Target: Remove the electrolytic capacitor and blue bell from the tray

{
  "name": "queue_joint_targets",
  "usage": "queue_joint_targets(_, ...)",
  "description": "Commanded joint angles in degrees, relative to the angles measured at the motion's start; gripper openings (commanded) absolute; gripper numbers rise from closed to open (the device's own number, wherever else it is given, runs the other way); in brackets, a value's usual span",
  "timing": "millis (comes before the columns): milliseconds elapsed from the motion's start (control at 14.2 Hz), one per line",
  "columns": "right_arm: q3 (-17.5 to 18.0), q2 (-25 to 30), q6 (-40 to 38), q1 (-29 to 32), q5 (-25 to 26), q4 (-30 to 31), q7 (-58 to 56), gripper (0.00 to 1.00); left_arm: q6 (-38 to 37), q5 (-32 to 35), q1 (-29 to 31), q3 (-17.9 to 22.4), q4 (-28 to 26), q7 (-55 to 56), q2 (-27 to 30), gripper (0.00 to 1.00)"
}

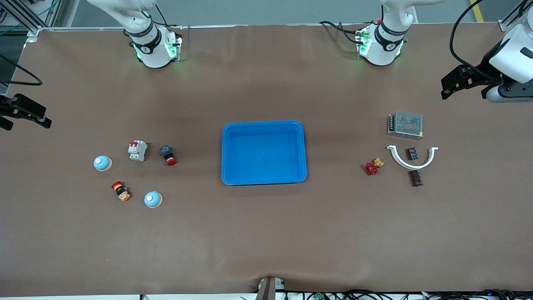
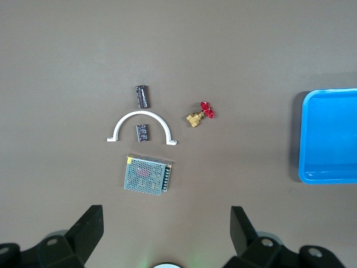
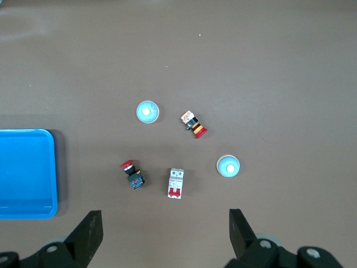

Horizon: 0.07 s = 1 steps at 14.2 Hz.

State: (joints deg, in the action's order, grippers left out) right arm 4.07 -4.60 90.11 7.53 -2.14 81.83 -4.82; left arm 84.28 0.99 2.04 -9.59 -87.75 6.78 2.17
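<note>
Two hands, both with fingers spread wide and gripping nothing. The left hand [image 1: 462,83] hangs above the desk [image 1: 266,233] at the left arm's end, over the bare surface just past the metal-mesh power supply [image 1: 405,125]; the right hand [image 1: 25,114] hangs over the desk's edge at the right arm's end. Both arms look to be waiting.

Out from the left hand lie the power supply, then a white curved bracket [image 1: 412,158] with one dark electrolytic capacitor [image 1: 412,153] inside its arc and a second capacitor [image 1: 415,178] just outside it, nearer the front camera. A small brass valve with a red handwheel [image 1: 372,166] sits beside them, toward the tray.

Out from the right hand: a blue bell [image 1: 102,163], a white circuit breaker [image 1: 137,150], a black push button with a red cap [image 1: 168,155], a red-and-yellow button switch [image 1: 120,191] and a second blue bell [image 1: 153,199].

The tray [image 1: 264,152] sits mid-desk, well apart from both groups — and it holds nothing. No capacitor or bell is in it, so nothing appears left to remove.

Risks from here, as I judge them: an arm could take a capacitor or bell off the desk as if it came from the tray. The capacitor inside the bracket's arc is crowded — spread fingers could catch the bracket and drag it. The domed bells may slip from a pinch.
</note>
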Motion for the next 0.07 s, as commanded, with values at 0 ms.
queue_joint_targets(0,0.7,0.6,-0.1,1.1,-1.0,0.8,0.3,1.0,-0.4,-0.6,0.1,0.1,-0.8,-1.2,1.1,1.0)
